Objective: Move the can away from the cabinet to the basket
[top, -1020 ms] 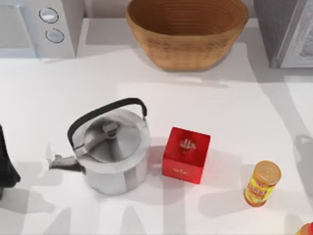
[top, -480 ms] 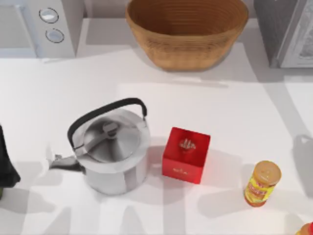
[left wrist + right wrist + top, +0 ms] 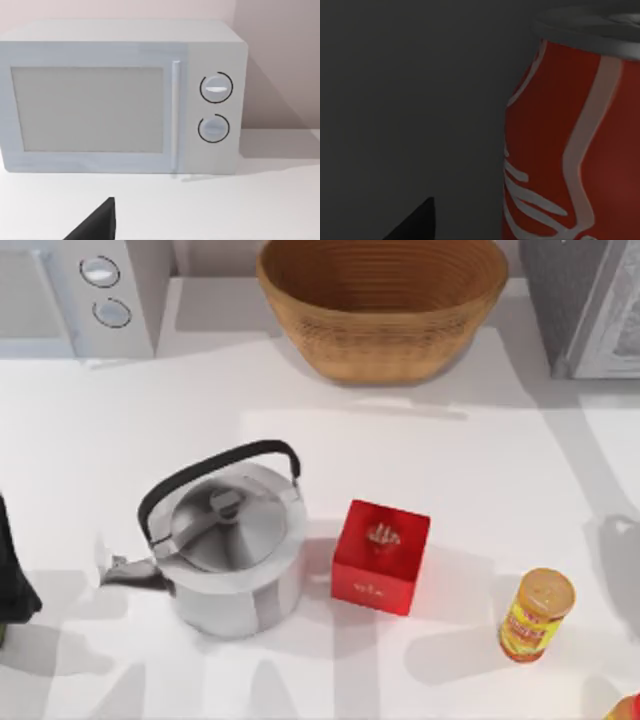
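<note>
A red can (image 3: pixel 570 145) with white script lettering stands upright close before the right wrist camera, in dim light against a dark grey surface; from above, a red sliver at the table's (image 3: pixel 480 450) lower right corner (image 3: pixel 628 708) appears to be that same can, though too little of it shows to be sure. A black tip (image 3: pixel 417 222) of the right gripper reaches toward the can without touching it, and whether its fingers are spread or closed cannot be told. The tan woven basket (image 3: pixel 382 302) sits at the far edge, between the white microwave (image 3: pixel 80 295) with 2 round knobs at far left and the grey cabinet (image 3: pixel 585 300) at far right. A steel kettle (image 3: pixel 225 550), a red box (image 3: pixel 381 556) just beside it and an orange-yellow can (image 3: pixel 537 615) stand in the foreground. The left arm (image 3: pixel 12 570) rests at the left edge, its wrist camera facing the microwave; a black tip (image 3: pixel 95 225) of the left gripper shows, its state unreadable.
</note>
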